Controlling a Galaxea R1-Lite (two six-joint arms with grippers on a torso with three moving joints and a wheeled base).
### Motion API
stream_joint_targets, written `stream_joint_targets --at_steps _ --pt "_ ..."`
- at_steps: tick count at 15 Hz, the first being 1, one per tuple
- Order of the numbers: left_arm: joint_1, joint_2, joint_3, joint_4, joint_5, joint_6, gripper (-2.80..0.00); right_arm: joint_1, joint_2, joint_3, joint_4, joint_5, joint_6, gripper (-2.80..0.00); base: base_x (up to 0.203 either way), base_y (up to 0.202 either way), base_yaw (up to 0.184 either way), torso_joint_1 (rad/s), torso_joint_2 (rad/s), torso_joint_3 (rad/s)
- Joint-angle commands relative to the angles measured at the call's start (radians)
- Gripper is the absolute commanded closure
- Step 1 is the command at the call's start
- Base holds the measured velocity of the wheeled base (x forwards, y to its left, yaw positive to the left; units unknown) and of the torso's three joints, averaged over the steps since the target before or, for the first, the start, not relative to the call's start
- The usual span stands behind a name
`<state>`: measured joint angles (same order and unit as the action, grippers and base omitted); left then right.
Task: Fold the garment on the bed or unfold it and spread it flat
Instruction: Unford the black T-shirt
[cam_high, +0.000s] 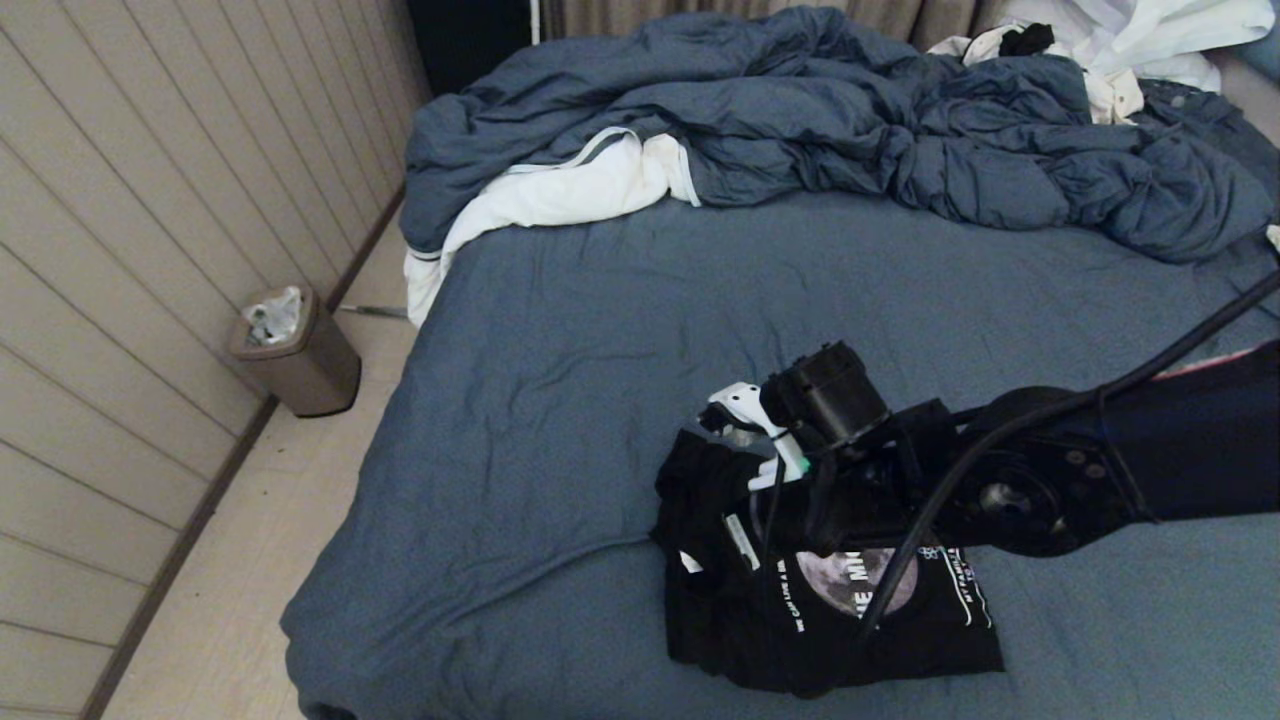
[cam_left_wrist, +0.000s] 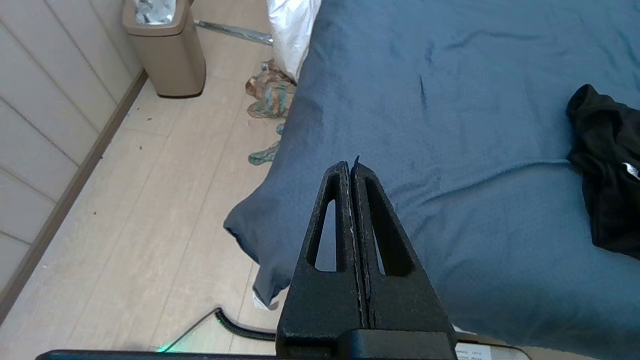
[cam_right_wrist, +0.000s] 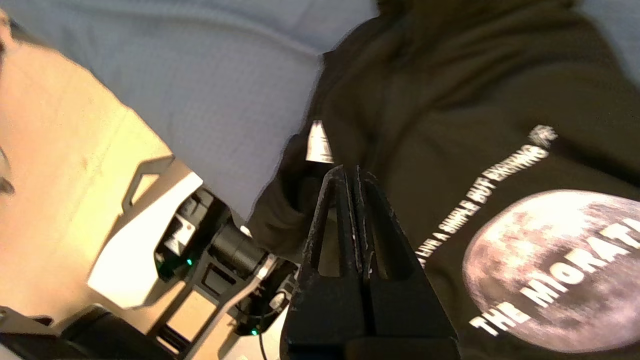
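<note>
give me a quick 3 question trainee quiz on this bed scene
1. True or false: the moon print on the shirt faces up.
2. Which gripper is over the shirt: A left, B right?
3. Fill in: the bin stands on the ____ beside the bed.

Key:
1. True.
2. B: the right gripper is shut above the shirt, while the left gripper, also shut, hangs over the bed's edge.
3. Floor.

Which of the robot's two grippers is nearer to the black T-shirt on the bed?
Right. The right gripper, fingers shut, hangs right over the black T-shirt. The left gripper, also shut, hangs near the bed's left edge, well apart from the shirt.
</note>
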<state>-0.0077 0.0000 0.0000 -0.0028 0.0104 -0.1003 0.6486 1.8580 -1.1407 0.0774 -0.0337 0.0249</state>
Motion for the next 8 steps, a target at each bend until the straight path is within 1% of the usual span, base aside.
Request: stream_joint_targets --at_steps 1,2,3,8 --pt "0.000 0.002 0.000 0.000 0.000 -0.001 0.00 0.028 0.054 -0.011 0.003 -0.042 -0.002 -2.80 0.000 0.000 0.000 0.000 0.00 0.000" --pt "0.000 0.002 0.000 0.000 -0.001 -0.001 0.00 0.043 0.080 -0.016 0.002 -0.084 -0.003 -2.80 0.000 0.000 0.000 0.000 0.00 0.000" --pt "0.000 0.002 0.000 0.000 0.000 -0.001 0.00 0.054 0.104 -0.024 0.000 -0.108 -0.004 -2.80 0.000 0.000 0.000 0.000 0.00 0.000" --pt "0.000 0.002 0.000 0.000 0.000 -0.001 0.00 0.077 0.188 -0.078 0.001 -0.127 -0.002 -2.80 0.000 0.000 0.000 0.000 0.00 0.000"
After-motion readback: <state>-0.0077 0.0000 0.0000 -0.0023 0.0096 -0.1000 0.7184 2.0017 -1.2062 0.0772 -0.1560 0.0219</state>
